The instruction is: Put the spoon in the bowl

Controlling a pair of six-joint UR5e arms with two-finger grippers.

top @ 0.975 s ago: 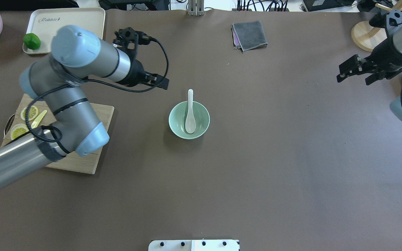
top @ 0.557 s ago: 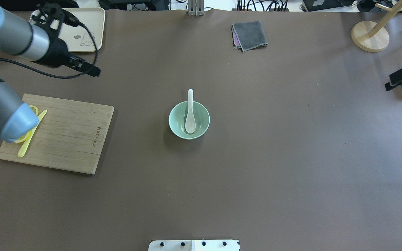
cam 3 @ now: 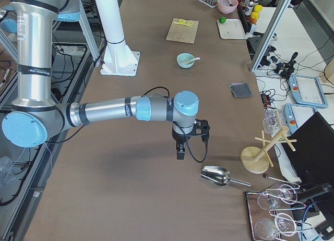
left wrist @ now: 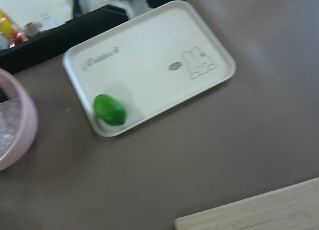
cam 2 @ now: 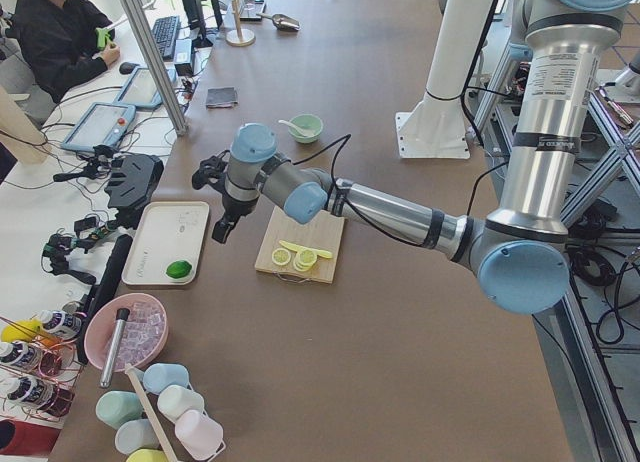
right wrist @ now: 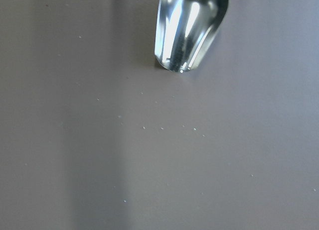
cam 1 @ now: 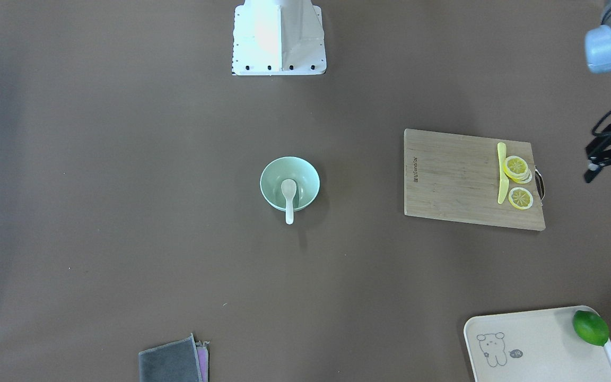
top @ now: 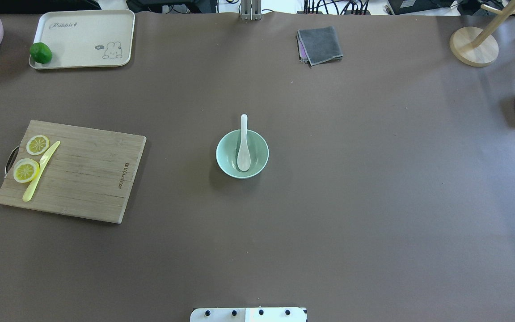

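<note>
Left gripper (cam 1: 594, 164) hangs at the front view's edge, past the board (cam 1: 459, 180); I cannot tell how its jaws stand. The spoon (cam 1: 288, 193) rests in the bowl (cam 1: 273, 178), handle over the rim.

Overhead, no gripper shows. The spoon (top: 243, 147) looks glossy, stiff and light, likely slippery and chippable, so the jutting handle is the place to pinch.

Left side view: the left gripper (cam 2: 222, 225) is near the tray (cam 2: 170, 232).

Right side view: the right gripper (cam 3: 180, 151) is near a metal scoop (cam 3: 216, 176), jaws unclear.

Neither wrist view shows spoon or bowl.
</note>
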